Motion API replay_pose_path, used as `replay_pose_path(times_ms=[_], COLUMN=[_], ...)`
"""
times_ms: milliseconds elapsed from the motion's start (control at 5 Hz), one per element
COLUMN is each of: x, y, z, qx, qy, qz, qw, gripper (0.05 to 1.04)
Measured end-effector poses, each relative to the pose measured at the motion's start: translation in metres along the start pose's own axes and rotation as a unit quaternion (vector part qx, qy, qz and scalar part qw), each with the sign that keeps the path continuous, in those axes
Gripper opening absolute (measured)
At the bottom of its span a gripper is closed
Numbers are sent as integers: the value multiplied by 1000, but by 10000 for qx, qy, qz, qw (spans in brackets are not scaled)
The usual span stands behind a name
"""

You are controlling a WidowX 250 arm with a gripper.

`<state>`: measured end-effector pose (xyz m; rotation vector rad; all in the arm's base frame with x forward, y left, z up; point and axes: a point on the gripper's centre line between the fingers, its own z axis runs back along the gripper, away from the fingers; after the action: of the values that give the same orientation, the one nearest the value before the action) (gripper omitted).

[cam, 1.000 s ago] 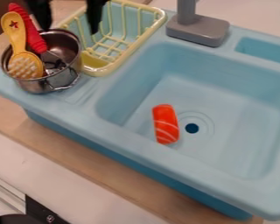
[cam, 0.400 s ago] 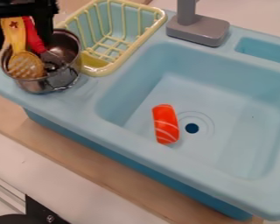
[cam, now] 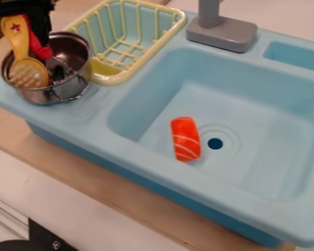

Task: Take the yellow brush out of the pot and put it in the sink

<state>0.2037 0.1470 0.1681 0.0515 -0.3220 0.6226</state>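
The claw (cam: pixel 19 45) hangs spread about the handle of the yellow brush (cam: pixel 28 72), its head in the pot (cam: pixel 69 89) just below; the red utensil (cam: pixel 40 49) leans close beside it. Closing could pinch both handles; lifting might then tip the pot.

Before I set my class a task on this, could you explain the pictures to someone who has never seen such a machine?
The black machine at the upper left is the gripper, the "hand" of a robot arm. Every picture comes from one fixed camera, looking down at a slant.

Below is a blue toy sink; in its basin lies an orange, white-striped toy food piece. On its ledge stands a metal pot with a yellow brush and a red-handled utensil leaning in it, beside a yellow dish rack.

The gripper is at their handles; I cannot tell whether it holds either.
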Motion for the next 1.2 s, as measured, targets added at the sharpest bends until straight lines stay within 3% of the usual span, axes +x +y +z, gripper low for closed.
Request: replay_pose_path(times_ms=[1200], x=[-5], y=[0], z=[-14], qx=[17], qy=[-343], qz=[106], qw=[9994], gripper=[997])
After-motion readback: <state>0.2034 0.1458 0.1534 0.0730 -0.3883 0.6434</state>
